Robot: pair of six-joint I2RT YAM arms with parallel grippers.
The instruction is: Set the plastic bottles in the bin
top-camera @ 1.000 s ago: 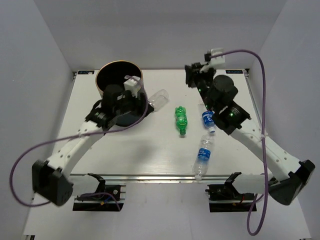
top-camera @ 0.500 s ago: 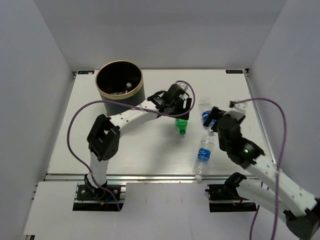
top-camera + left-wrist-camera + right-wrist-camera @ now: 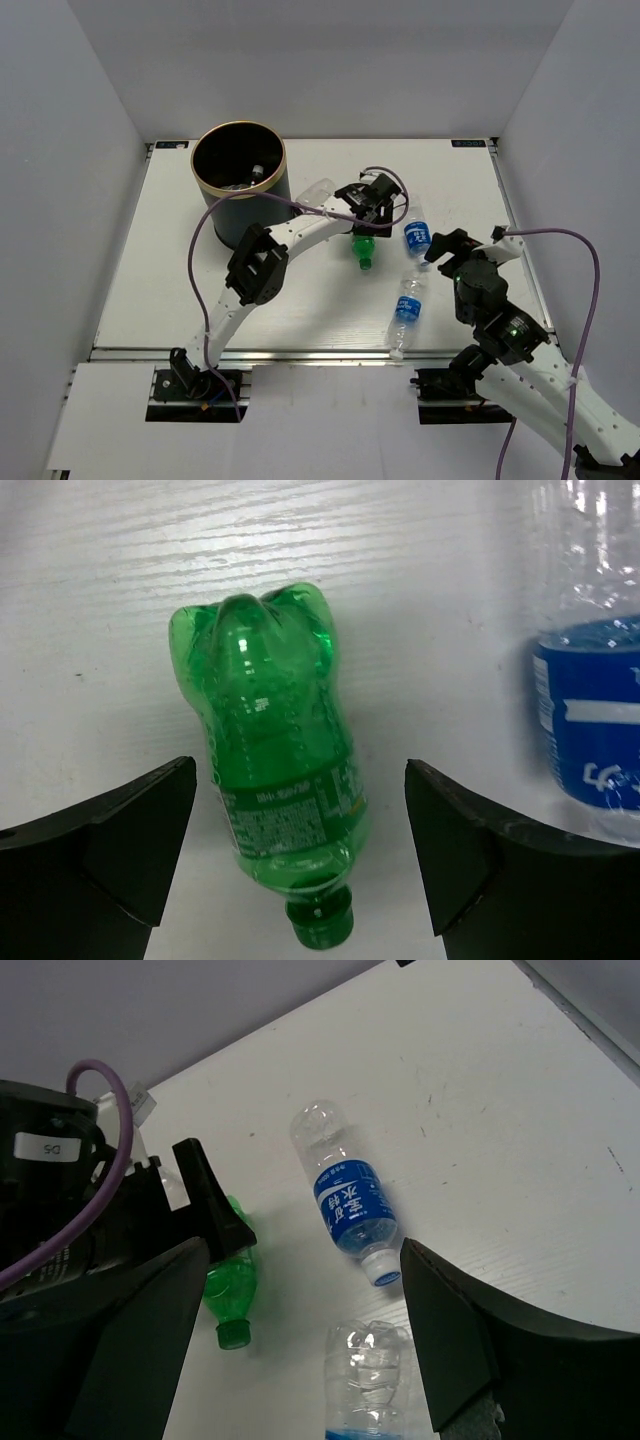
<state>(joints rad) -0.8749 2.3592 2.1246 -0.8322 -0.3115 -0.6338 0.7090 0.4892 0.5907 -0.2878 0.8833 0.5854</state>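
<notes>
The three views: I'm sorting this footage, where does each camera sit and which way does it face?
Top external: fixed above and behind the robot, looking down on the table and bin; left arm and right arm show.
Left wrist: on the left arm, looking down at the green bottle inside the open left claw.
Right wrist: on the right arm, angled toward the far wall, at the blue-label bottle; the open right claw frames it.
Shared: all three show the green bottle.
</notes>
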